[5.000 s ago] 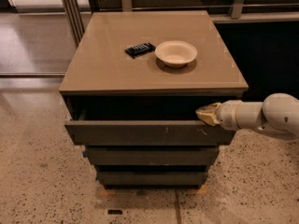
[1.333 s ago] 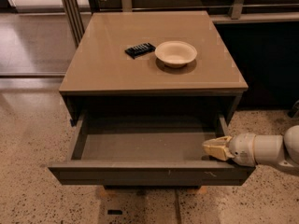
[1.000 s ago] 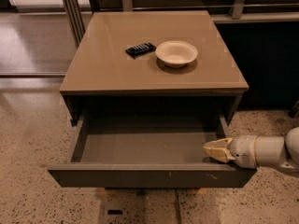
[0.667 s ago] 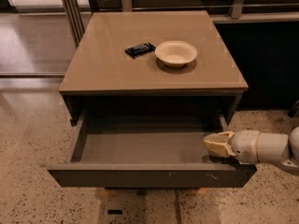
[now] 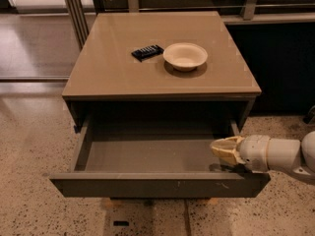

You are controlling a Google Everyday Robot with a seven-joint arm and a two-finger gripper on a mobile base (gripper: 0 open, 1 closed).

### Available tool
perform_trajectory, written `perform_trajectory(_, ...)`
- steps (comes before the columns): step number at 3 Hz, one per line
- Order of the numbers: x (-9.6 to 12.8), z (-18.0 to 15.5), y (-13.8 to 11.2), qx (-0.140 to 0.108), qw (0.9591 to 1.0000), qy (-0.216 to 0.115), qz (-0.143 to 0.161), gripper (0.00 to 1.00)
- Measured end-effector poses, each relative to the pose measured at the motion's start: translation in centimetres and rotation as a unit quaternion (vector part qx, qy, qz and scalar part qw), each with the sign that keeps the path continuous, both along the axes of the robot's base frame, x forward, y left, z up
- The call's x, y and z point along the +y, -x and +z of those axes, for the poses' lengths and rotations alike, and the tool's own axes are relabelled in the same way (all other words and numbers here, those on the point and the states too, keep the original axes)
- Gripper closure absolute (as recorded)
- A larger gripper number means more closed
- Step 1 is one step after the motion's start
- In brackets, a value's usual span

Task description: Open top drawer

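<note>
The top drawer [image 5: 157, 185] stands pulled far out of the cabinet. Its dark grey front faces me with small pale scratches right of centre, and its shallow grey interior [image 5: 147, 154] holds nothing I can see. My gripper [image 5: 222, 150], pale cream on a white arm coming in from the right, sits just inside the drawer at its right end, close behind the front panel. The two lower drawers are hidden under the open one.
The cabinet's tan top [image 5: 113, 68] carries a pale bowl [image 5: 185, 56] and a small black object [image 5: 147, 52]. Speckled floor [image 5: 29, 181] lies left and in front. Metal posts [image 5: 74, 9] and a dark counter stand behind.
Five seconds ago the drawer was barely open with my gripper at its right top edge. It has since been pulled far out. Over the last second my gripper has partly opened.
</note>
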State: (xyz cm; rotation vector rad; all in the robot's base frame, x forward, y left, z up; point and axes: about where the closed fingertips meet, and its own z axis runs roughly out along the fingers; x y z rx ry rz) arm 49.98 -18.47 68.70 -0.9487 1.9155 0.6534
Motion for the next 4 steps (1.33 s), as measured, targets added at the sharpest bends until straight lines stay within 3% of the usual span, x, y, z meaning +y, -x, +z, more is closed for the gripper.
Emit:
perform_trajectory(2, 0.01, 0.0, 0.0, 0.0, 1.0, 0.0, 0.0, 0.13)
perform_trajectory(3, 0.01, 0.0, 0.0, 0.0, 1.0, 0.0, 0.0, 0.0)
perform_trajectory(4, 0.01, 0.0, 0.0, 0.0, 1.0, 0.0, 0.0, 0.0)
